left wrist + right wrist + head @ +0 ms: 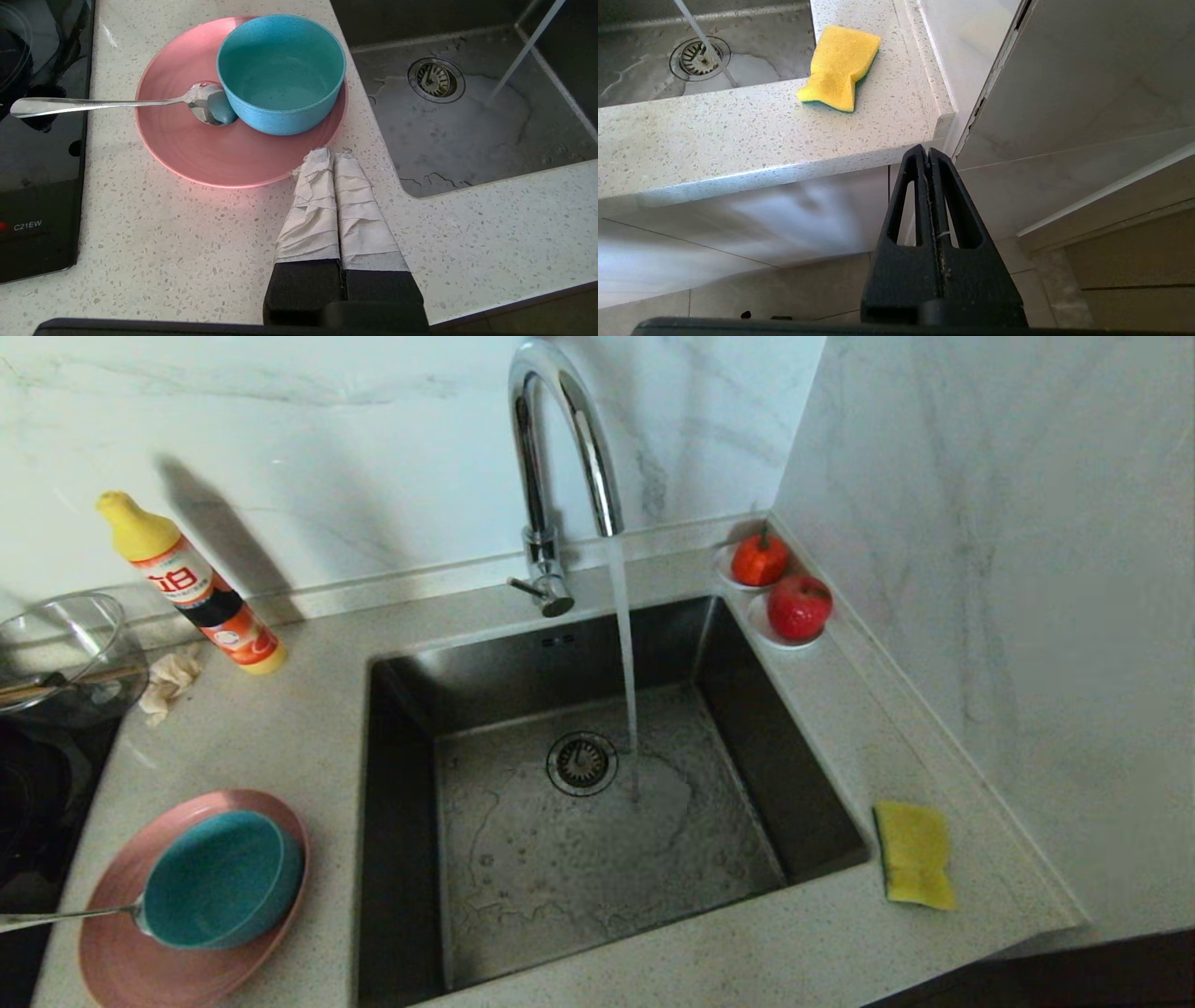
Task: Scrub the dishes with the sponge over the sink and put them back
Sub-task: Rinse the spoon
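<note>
Left end effector (332, 156) closed, empty, above counter (187, 242), tips at near rim of pink plate (187, 149). Teal bowl (280, 74) and spoon (117, 102) on plate, just beyond. Sink (467, 135) beside, open, water running. Right end effector (928, 154) closed, empty, below counter edge; sponge (838, 65) beyond, beside sink rim.

The speckled countertop (308, 728) carries the pink plate (121, 952), sponge (913, 852), detergent bottle (191, 583) and cloth scrap (171, 681).

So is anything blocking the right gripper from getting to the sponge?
Nothing visible. The sponge lies alone on the countertop right of the sink; the shut right gripper sits below the counter edge, with open space between.
</note>
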Controlling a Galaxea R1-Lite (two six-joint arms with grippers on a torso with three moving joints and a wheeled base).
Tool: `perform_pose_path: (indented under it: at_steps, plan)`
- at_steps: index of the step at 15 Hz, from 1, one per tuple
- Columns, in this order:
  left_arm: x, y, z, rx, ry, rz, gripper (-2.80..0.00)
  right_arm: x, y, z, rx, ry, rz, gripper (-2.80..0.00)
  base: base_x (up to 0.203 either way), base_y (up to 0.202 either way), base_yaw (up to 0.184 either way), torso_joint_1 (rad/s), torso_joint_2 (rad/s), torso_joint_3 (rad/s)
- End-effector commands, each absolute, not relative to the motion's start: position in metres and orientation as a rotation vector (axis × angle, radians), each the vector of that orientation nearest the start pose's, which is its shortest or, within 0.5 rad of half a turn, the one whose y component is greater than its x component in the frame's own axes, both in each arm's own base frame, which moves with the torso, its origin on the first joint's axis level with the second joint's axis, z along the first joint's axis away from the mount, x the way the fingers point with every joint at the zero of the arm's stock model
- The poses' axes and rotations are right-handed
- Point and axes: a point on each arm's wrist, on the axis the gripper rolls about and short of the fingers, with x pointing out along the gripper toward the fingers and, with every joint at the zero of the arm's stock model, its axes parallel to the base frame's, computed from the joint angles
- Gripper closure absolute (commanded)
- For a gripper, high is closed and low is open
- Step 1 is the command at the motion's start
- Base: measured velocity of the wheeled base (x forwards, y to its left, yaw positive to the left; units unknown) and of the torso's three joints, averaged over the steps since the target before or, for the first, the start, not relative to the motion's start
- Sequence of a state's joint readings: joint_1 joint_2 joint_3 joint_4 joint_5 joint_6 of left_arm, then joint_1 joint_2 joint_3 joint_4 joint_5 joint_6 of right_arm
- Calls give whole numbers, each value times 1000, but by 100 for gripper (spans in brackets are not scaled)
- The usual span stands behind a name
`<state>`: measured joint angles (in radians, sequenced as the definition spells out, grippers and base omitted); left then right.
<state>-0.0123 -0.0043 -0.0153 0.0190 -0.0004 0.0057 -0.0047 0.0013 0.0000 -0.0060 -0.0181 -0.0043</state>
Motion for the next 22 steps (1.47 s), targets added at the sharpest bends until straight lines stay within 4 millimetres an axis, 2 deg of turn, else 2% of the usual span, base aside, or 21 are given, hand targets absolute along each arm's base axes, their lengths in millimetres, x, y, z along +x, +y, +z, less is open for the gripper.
perform_pose_path:
  at_steps: [1, 8, 10, 12, 14, 15, 19, 22]
  plan:
    - [-24, 0, 78, 6, 1, -12, 0, -23, 0, 76, -4, -5, -23, 0, 0, 0, 0, 0, 0, 0]
    - [-24, 0, 78, 6, 0, -12, 0, -24, 0, 80, -16, -6, -28, 0, 0, 0, 0, 0, 0, 0]
    - [-24, 0, 78, 6, 0, -12, 0, -36, 0, 107, -20, -46, -20, 0, 0, 0, 0, 0, 0, 0]
    - [-24, 0, 78, 6, 1, -14, 0, -57, 1, 134, -22, -24, 32, 0, 0, 0, 0, 0, 0, 0]
    - [-24, 0, 78, 6, 0, -13, 0, -81, 4, 154, -18, 62, 144, 0, 0, 0, 0, 0, 0, 0]
    - [-24, 0, 78, 6, 0, -12, 0, -85, 5, 158, -8, 147, 199, 0, 0, 0, 0, 0, 0, 0]
    - [-24, 0, 78, 6, 1, -12, 0, -60, 8, 179, 30, 318, 299, 0, 0, 0, 0, 0, 0, 0]
    - [-24, 0, 78, 6, 0, -12, 0, -20, 8, 196, 61, 492, 317, 0, 0, 0, 0, 0, 0, 0]
